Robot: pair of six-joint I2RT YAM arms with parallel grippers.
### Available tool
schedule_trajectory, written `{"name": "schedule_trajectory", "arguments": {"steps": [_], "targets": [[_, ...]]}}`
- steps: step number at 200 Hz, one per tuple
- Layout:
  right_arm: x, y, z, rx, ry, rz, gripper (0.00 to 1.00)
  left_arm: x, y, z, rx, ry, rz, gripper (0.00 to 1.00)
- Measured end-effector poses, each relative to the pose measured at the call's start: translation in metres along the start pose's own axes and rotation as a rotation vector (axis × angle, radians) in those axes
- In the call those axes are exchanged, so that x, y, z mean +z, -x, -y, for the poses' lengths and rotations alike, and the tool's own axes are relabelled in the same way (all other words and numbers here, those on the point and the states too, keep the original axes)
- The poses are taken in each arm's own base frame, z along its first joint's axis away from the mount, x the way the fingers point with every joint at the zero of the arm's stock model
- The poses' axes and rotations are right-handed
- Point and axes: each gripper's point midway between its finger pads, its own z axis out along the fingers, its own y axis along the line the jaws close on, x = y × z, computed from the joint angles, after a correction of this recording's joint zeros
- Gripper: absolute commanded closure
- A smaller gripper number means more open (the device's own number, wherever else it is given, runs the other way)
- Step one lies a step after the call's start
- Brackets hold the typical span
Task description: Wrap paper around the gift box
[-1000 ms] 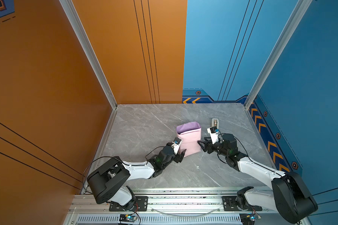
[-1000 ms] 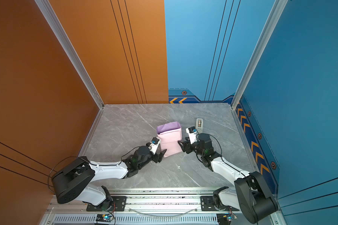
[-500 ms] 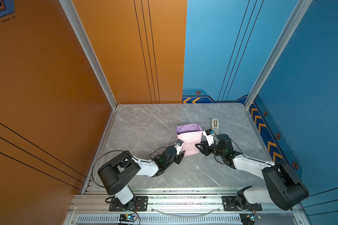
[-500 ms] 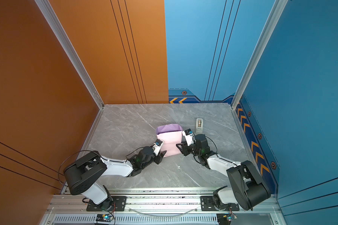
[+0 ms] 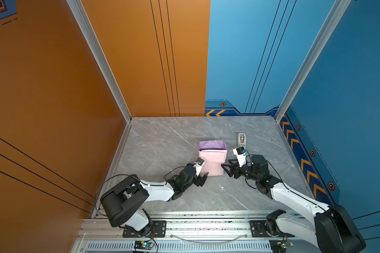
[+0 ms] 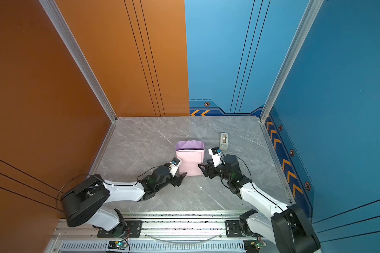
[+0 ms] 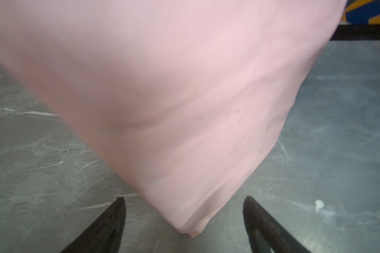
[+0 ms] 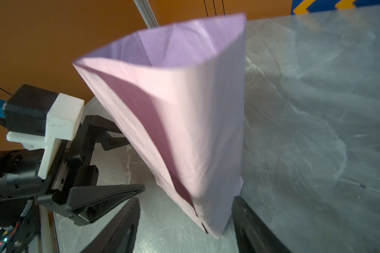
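The paper stands upright on the table as an open-topped sleeve, pale pink outside and lilac inside. The gift box is hidden. My left gripper is open at the sleeve's near left bottom corner. In the left wrist view that folded pink corner lies between the spread fingers of the left gripper, touching neither. My right gripper is open at the near right bottom corner. In the right wrist view the paper tapers down between the right gripper's fingers, close beside one of them.
A small beige tape dispenser stands just behind the right wrist. The grey marble table is walled in orange on the left and blue on the right, with an aluminium rail along its front edge.
Half a second ago both grippers were narrower and pressed in at the paper's base. Both now stand wider and slightly drawn back, and the sleeve is about as tall as before.
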Motion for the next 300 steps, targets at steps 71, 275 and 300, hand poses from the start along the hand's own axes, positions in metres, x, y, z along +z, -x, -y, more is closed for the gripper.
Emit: {"name": "schedule_trajectory", "arguments": {"steps": [71,275,300], "targets": [[0.013,0.055,-0.007,0.002,0.034,0.025,0.28,-0.019,0.065,-0.023,-0.158,0.007,0.101,0.12],[0.066,0.02,0.034,0.057,-0.136,-0.155,0.59,0.017,0.061,-0.056,-0.436,0.009,0.042,0.55],[0.065,0.02,0.036,0.042,-0.193,-0.148,0.4,0.018,0.061,-0.052,-0.422,0.041,0.017,0.59]]}}
